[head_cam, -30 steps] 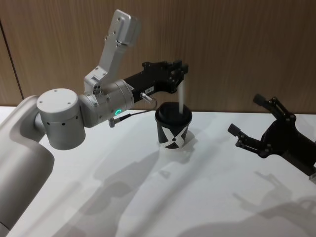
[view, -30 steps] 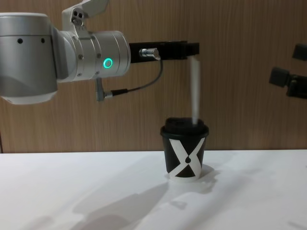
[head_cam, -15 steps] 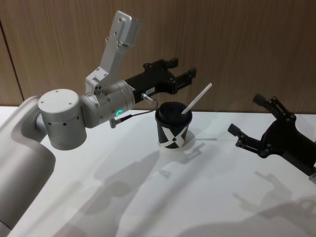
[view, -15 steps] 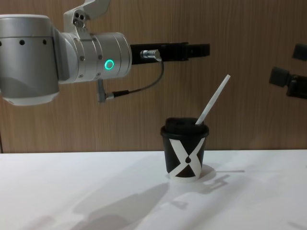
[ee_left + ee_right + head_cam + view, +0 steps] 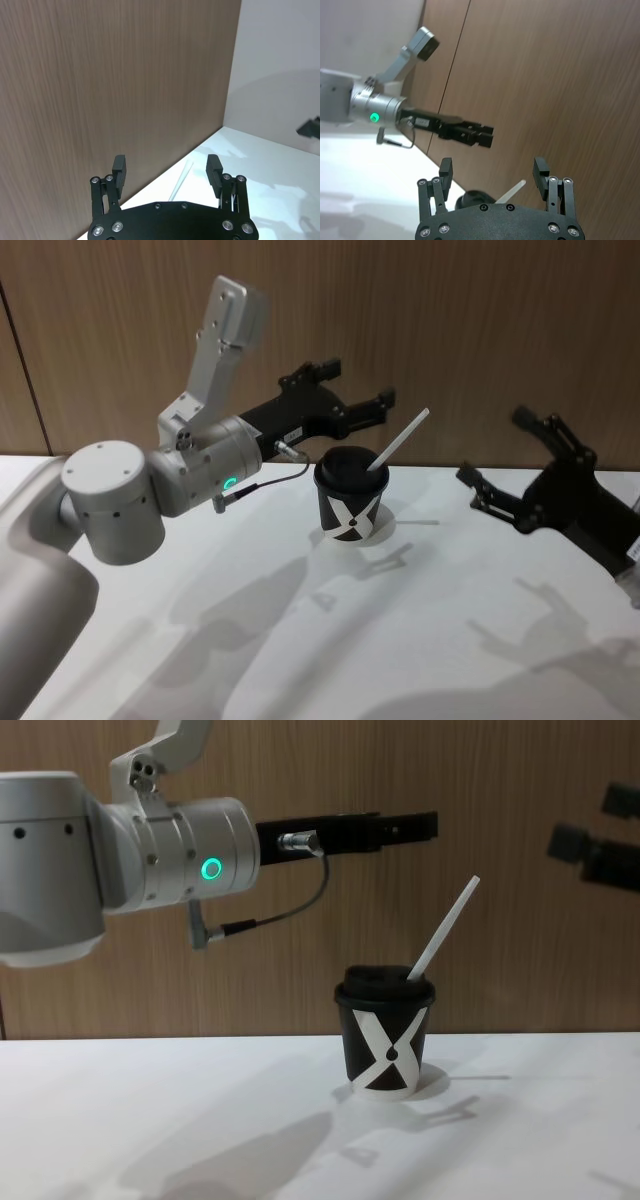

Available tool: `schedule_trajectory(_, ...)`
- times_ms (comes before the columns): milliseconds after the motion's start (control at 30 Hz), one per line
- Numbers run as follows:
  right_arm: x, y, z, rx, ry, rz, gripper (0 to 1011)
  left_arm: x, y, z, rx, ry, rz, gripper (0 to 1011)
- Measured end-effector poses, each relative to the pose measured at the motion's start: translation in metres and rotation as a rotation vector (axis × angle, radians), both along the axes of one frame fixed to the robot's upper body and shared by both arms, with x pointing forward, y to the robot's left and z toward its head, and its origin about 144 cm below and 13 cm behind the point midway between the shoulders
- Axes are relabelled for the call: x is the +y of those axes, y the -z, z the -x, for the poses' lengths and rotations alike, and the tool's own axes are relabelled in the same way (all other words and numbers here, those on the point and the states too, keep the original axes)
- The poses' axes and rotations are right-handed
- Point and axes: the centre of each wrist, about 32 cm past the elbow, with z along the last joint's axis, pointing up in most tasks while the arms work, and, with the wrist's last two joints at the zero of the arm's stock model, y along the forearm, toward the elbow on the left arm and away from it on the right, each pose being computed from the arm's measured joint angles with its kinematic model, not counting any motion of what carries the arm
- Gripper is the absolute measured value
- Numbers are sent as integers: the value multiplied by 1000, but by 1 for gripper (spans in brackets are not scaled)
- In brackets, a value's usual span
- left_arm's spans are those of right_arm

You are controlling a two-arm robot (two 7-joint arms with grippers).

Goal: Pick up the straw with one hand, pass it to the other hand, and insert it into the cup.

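The black cup (image 5: pixel 350 502) (image 5: pixel 385 1042) with a white X stands upright on the white table (image 5: pixel 300 640). The white straw (image 5: pixel 401 439) (image 5: pixel 443 930) sticks out of its domed lid and leans to the right. My left gripper (image 5: pixel 357 383) (image 5: pixel 425 824), with its silver wrist and green ring, hovers open above and behind the cup, clear of the straw. Between its spread fingers, the left wrist view shows the straw (image 5: pixel 180 181) lower down. My right gripper (image 5: pixel 493 447) (image 5: pixel 592 820) hangs open to the right of the cup, holding nothing. The right wrist view shows the straw (image 5: pixel 516 190) and the cup's lid (image 5: pixel 470 200).
A brown wood-panelled wall (image 5: pixel 480 330) rises right behind the table. The left arm's silver body (image 5: pixel 115 500) fills the left side. A grey cable (image 5: pixel 270 915) loops under the left wrist. Bare white tabletop lies in front of the cup.
The left gripper opened and let go of the straw, which dropped into the cup and now leans right. The left arm has since barely moved. The right gripper rose slightly.
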Motion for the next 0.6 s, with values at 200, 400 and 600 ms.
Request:
schedule_trajectory(200,17,-13,-5,8,19,-65,1001,6,7,7,-25,-7,15,1000)
schedule_trajectory(400,34,-29,-8,46,42,-128,1001,11,13,12,-51,-8,25,1000)
schedule_trajectory(600,50,-46,-8,104,51,-185,1001,14,19,17,-85,-2,36,1000)
